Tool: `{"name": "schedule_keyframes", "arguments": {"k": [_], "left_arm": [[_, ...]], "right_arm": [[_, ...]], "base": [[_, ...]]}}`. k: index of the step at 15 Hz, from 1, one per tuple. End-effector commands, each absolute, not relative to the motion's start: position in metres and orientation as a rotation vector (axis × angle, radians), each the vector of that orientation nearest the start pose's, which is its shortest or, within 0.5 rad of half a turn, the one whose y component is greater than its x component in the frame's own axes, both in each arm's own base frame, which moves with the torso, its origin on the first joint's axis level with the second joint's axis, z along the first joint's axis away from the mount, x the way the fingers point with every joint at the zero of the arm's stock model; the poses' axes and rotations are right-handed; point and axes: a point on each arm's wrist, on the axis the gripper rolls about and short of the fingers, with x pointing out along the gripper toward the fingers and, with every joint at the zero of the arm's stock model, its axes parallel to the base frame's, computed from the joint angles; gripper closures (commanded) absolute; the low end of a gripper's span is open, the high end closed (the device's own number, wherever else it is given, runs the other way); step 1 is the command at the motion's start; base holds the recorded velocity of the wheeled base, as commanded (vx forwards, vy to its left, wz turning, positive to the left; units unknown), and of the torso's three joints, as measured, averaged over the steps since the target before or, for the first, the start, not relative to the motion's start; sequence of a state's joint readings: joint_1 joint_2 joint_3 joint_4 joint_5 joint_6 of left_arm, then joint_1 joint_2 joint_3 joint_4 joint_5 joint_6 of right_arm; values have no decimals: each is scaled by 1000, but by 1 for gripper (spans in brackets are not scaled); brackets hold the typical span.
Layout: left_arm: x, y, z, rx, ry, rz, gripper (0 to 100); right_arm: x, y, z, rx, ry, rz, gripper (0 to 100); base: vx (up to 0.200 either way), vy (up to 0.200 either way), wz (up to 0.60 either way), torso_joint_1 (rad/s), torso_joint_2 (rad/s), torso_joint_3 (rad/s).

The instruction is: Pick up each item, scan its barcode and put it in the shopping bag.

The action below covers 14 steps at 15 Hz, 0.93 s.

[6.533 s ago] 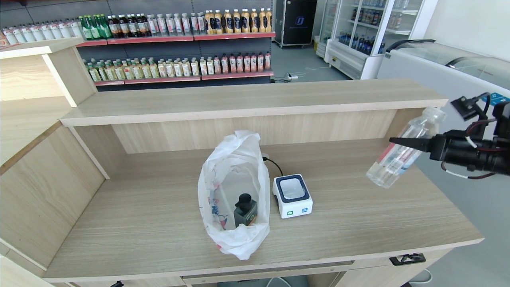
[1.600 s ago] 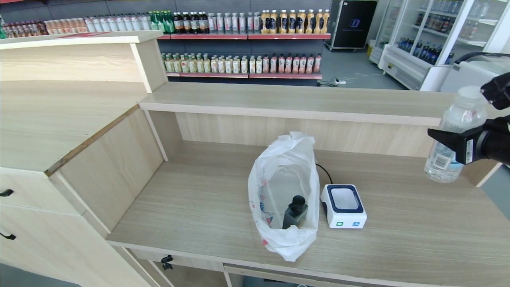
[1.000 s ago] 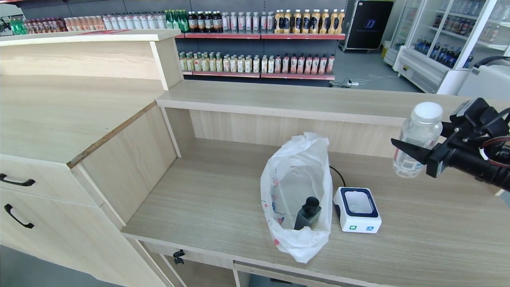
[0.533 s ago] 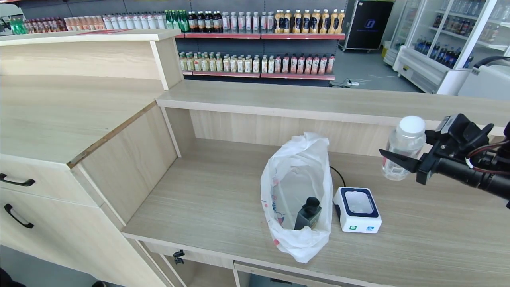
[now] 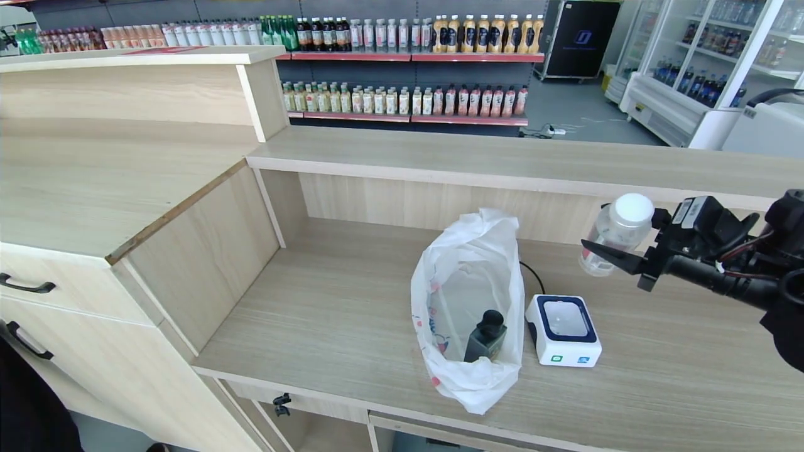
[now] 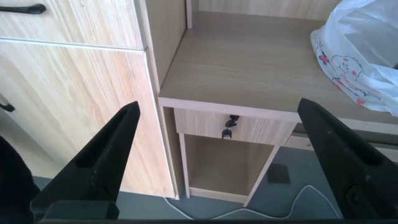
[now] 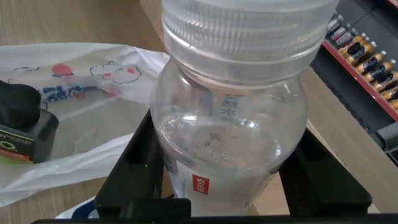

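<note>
My right gripper (image 5: 608, 256) is shut on a clear water bottle (image 5: 608, 235) with a white cap, held in the air above and to the right of the white barcode scanner (image 5: 563, 329). In the right wrist view the water bottle (image 7: 231, 134) sits between the black fingers (image 7: 138, 163), cap toward the camera. The white shopping bag (image 5: 468, 307) stands open left of the scanner with a dark bottle (image 5: 485, 337) inside; the same dark bottle (image 7: 23, 129) lies in the shopping bag (image 7: 81, 93) below. My left gripper (image 6: 217, 168) hangs open off the counter's near left corner.
The wooden counter (image 5: 352, 307) has a raised back ledge (image 5: 502, 160) and a tall side block (image 5: 113, 157) on the left. A black cable (image 5: 531, 271) runs behind the scanner. Drawers (image 6: 68, 25) sit beside the left gripper. Shelves of drinks (image 5: 402, 63) stand far behind.
My right gripper has carried the water bottle left toward the scanner, tipping its cap toward the camera. Earlier, the head camera swung left. The bag and scanner stay put.
</note>
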<state>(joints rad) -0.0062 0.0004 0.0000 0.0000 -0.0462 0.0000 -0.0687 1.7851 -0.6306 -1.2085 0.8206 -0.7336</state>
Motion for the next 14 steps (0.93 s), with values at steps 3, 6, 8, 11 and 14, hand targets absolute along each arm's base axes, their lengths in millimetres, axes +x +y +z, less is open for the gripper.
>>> {"name": "schedule_keyframes", "arguments": {"k": [3,6,8,11,14], "left_arm": [[-23,-1,76,0,2,-52,0],[-23,-1,76,0,2,-52,0],[-23,-1,76,0,2,-52,0],[-23,-1,76,0,2,-52,0],[-23,-1,76,0,2,-52,0]], "right_arm": [[315,-5,145,-710,-299,713,100],[320,-5,136,-708,-298,717,100],[324,-5,129,-715,-306,716,100],[328,-6,122,-720,-317,712,100],[328,-5,120,-719,-333,758,100]], "base": [[0,0,0,0,0,0],[0,0,0,0,0,0],[0,0,0,0,0,0],[0,0,0,0,0,0],[0,0,0,0,0,0]]}}
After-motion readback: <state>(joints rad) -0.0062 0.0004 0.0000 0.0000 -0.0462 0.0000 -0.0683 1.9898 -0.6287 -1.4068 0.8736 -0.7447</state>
